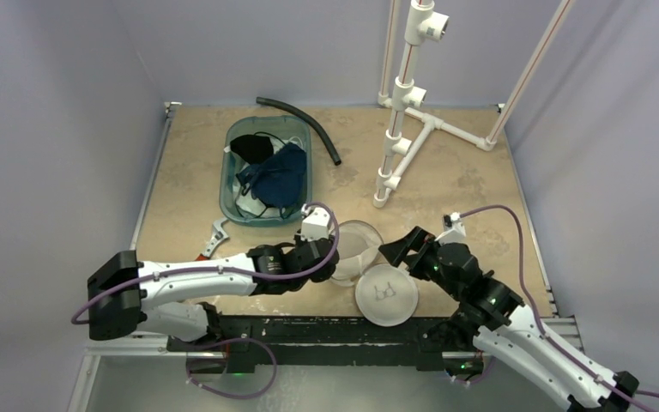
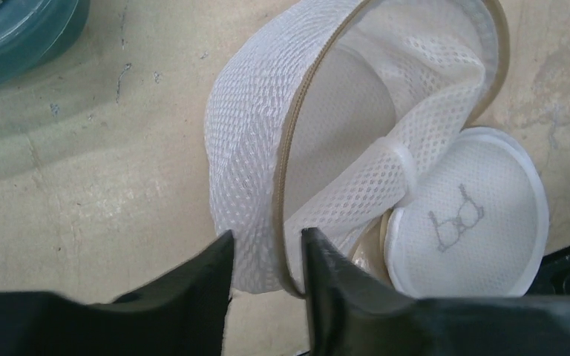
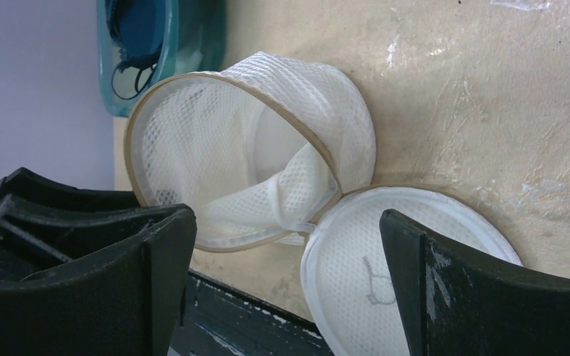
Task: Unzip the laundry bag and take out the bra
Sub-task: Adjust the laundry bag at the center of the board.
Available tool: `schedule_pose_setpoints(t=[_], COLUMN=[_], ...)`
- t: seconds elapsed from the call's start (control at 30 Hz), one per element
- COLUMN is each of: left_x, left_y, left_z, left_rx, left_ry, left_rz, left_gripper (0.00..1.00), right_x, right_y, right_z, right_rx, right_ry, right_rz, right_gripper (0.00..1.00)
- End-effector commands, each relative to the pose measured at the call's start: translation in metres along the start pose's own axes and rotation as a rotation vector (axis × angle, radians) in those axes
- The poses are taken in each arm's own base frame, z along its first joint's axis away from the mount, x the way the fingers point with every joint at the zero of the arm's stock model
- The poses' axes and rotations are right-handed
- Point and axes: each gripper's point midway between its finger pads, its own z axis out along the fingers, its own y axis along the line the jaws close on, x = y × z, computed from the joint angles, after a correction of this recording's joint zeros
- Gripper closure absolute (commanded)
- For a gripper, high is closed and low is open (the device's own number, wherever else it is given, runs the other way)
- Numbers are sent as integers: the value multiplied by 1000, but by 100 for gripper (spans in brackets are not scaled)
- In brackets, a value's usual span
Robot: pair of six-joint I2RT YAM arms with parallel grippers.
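The white mesh laundry bag stands unzipped near the front of the table. Its round lid with the bra outline lies flipped open flat beside it. My left gripper is closing on the bag's near wall and tan zipper rim, a finger on each side. My right gripper is open and empty, hovering just right of the bag above the lid. Inside the bag I see only white mesh. No bra shows in it.
A teal tub holding black and blue garments stands behind the bag on the left. A wrench lies beside my left arm. A black hose and a white pipe stand are at the back. The black table rail runs just below the lid.
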Motion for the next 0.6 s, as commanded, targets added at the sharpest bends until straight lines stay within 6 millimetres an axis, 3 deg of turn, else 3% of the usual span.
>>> schedule_pose_setpoints(t=[0.0,0.17,0.33,0.57], left_x=[-13,-36,-53,-45], left_y=[4,36,58,77], left_z=[8,3,-12,-22], left_rx=[-48,-135,-181,-200], left_ry=[-67,-111,-178,-208], left_rz=[-44,-118,-170,-269], left_gripper=[73,99,100,100], right_x=[2,7,14,40], right_y=[-7,-13,-24,-33], right_z=[4,8,14,24], right_rx=[40,69,110,116], right_ry=[5,29,46,156], right_rz=[2,-8,-18,-46], right_gripper=[4,4,4,8])
